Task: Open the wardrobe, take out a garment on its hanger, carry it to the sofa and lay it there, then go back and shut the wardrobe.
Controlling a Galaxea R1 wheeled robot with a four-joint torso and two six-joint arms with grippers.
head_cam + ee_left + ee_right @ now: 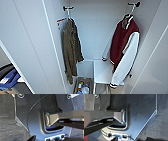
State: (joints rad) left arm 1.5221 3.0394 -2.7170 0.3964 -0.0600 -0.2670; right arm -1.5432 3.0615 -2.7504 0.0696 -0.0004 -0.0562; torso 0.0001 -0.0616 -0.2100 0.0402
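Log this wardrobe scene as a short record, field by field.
wardrobe: doors open, white inside
garment: maroon jacket with white sleeves, hanging at the right
hanger: white, on a dark hook, rising from the maroon collar
green jacket: hanging at the left, apart from the garment
shelf: white, low between the two jackets
box: on the floor below the green jacket, small items inside
grippers: fingers can be made out in the wrist views
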